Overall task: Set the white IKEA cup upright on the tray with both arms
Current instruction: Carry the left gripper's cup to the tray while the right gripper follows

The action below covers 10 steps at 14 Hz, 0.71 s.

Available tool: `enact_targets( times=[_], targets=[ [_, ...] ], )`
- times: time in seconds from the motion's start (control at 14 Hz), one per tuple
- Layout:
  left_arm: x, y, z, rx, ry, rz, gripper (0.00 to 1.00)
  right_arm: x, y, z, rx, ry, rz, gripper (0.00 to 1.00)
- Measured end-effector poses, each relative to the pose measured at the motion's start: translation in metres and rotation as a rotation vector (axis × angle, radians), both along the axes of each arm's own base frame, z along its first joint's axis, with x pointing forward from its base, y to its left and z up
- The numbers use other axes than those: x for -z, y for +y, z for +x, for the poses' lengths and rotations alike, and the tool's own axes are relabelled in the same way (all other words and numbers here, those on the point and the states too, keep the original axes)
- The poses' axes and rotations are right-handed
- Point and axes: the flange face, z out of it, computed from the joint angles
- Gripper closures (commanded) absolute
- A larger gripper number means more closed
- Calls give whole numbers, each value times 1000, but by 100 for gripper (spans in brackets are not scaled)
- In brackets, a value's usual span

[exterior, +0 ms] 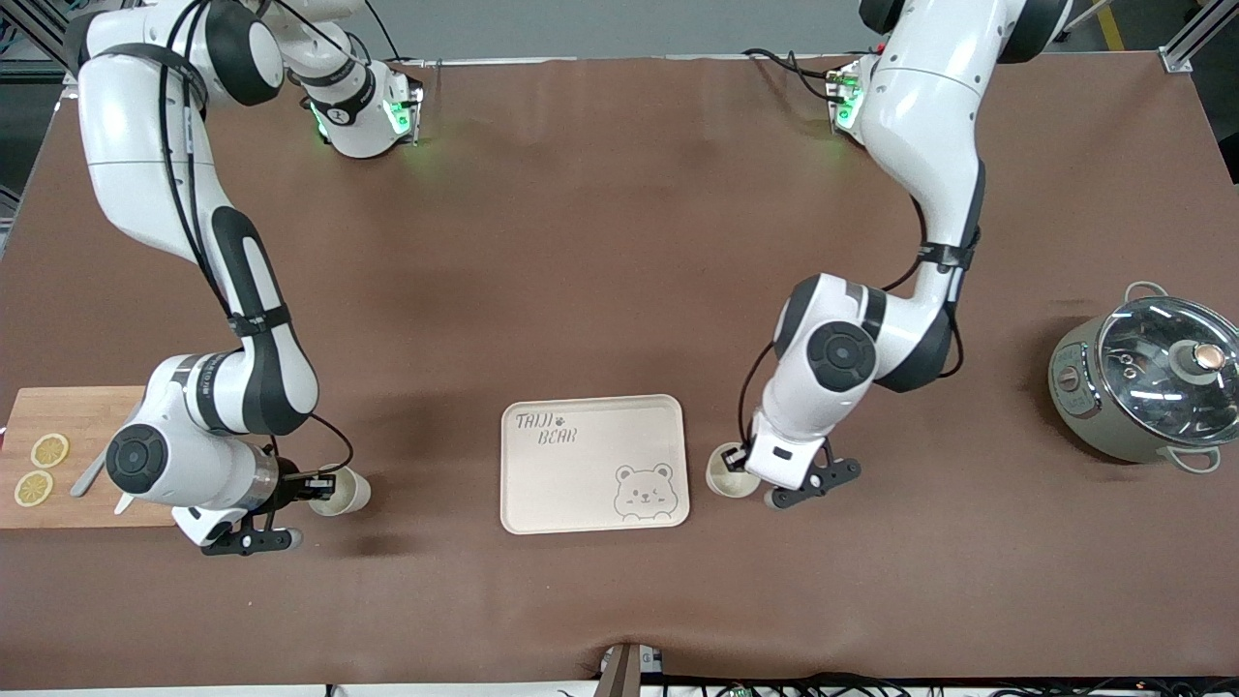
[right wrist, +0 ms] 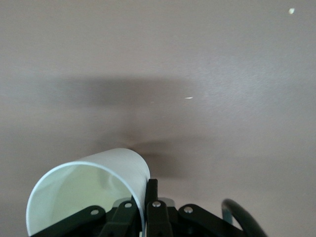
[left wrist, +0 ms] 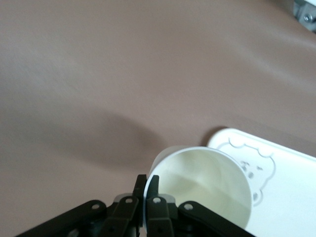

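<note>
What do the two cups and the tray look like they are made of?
Both cups, one in the left gripper and one in the right gripper, look like thin matte white plastic: their thin walls glow faintly. The tray looks like matte cream plastic or melamine with printed lettering.

Cream-white tray (exterior: 592,436) with grey "TAIJI BEAR" lettering and a grey bear-face drawing, beside the left gripper (exterior: 738,463). Black fingers (left wrist: 154,195) pinching the white rim of a white cup (left wrist: 207,182), pale cream inside. Second white cup (right wrist: 98,185) in the black right gripper (right wrist: 147,197). Brown table covering (exterior: 581,242) below both. Light wooden board (exterior: 82,426) with yellow lemon slices (exterior: 48,450).
</note>
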Motion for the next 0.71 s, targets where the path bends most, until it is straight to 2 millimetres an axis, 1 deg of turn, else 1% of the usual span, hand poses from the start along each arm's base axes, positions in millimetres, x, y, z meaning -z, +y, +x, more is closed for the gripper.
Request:
enact_targets(
  times=[0.21, 0.29, 0.43, 0.57, 0.71],
  targets=[
    [13, -27, -14, -16, 17, 2, 100, -33, 40, 3, 77, 34, 44, 100],
    [18, -35, -17, -23, 19, 3, 100, -41, 53, 2, 107, 43, 56, 100],
    [27, -51, -21, -30, 20, 8, 100, -47, 82, -1, 165, 58, 72, 100],
    [35, -62, -25, -33, 21, 10, 100, -48, 121, -9, 211, 73, 72, 100],
    [39, -71, -28, -36, 21, 9, 100, -52, 171, -20, 264, 79, 70, 100]
  ],
)
